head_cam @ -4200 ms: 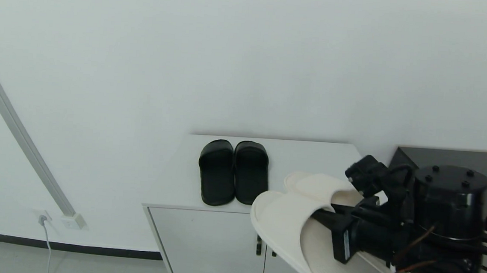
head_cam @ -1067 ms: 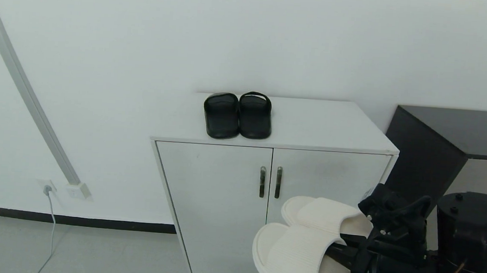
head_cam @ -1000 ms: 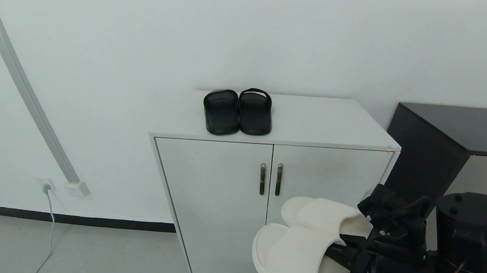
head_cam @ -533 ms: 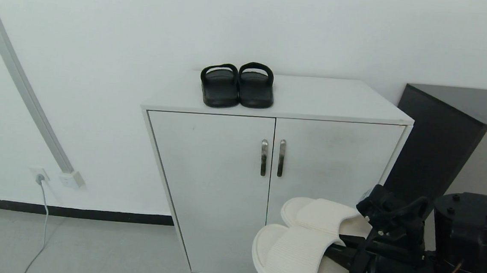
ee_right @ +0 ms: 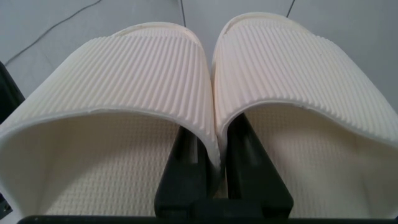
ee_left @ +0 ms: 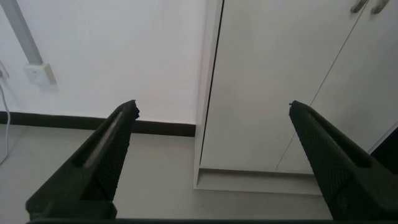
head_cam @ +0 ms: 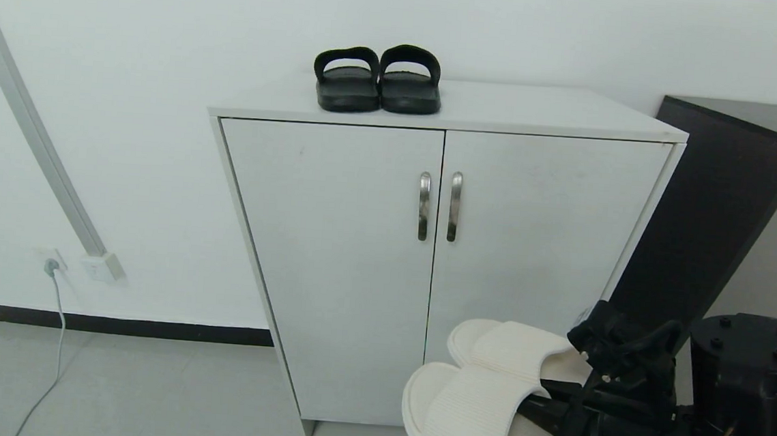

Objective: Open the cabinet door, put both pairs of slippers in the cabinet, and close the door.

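Observation:
The white cabinet point(head_cam: 331, 255) stands against the wall with both doors shut, its two metal handles point(head_cam: 423, 205) side by side at the middle. A pair of black slippers point(head_cam: 377, 80) rests on its top. My right gripper point(head_cam: 543, 396) holds the pair of white slippers point(head_cam: 478, 402) low in front of the right door. In the right wrist view its fingers point(ee_right: 186, 168) pinch the touching inner walls of the white slippers point(ee_right: 143, 81). My left gripper point(ee_left: 212, 109) is open and holds nothing, facing the cabinet's lower left corner point(ee_left: 205, 174).
A dark cabinet point(head_cam: 704, 199) stands right beside the white one. On the left wall are a slanted grey conduit point(head_cam: 26, 117), an outlet point(head_cam: 50, 266) and a hanging cable. Grey floor point(head_cam: 110, 390) lies open left of the cabinet.
The whole head view has shifted: the camera has gone lower, so the cabinet sits higher and shows its full front. The right gripper still holds the white slippers.

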### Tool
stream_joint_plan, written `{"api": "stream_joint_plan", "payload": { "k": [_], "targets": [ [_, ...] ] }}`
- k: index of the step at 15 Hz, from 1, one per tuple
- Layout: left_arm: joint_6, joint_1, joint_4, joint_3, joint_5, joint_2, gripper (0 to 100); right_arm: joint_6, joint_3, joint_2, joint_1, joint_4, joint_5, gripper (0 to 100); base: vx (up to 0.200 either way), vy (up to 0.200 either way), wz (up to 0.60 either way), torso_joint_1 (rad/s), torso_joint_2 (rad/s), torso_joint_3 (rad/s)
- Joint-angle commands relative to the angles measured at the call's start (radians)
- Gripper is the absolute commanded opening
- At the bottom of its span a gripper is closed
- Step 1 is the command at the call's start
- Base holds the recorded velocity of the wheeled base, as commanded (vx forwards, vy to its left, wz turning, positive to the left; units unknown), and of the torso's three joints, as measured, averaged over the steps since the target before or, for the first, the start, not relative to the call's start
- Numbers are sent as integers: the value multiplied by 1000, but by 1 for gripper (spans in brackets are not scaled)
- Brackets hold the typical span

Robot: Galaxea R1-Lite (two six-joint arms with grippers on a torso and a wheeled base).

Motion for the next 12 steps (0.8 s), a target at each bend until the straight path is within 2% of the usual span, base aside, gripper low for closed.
{"api": "stream_joint_plan", "payload": {
  "k": [1, 4, 7, 9, 10, 11, 12],
  "targets": [
    [0, 0, -1, 0, 0, 1, 100, 0, 2, 10, 3, -9, 0, 0, 0, 0, 0, -41, 447, 383],
    [14, 0, -4, 0, 5, 0, 100, -2, 11, 24, 15, -27, -1, 0, 0, 0, 0, -27, 413, 377],
    [20, 0, -5, -3, 9, 9, 100, -2, 16, 25, 15, -29, -1, 0, 0, 0, 0, -1, 28, 20],
    [28, -14, -5, -3, -11, 52, 100, -2, 16, 27, 14, -30, -3, 0, 0, 0, 0, 0, 0, 0],
    [20, -17, -14, -44, -23, 81, 100, -2, 17, 27, 14, -30, -3, 0, 0, 0, 0, 0, 0, 0],
    [-21, -21, -10, -153, -57, 133, 100, -2, 19, 27, 14, -30, -3, 0, 0, 0, 0, 0, 0, 0],
    [-49, -21, -2, -219, -112, 213, 100, -2, 19, 27, 14, -32, -3, 0, 0, 0, 0, -2, 76, 129]
  ]
}}
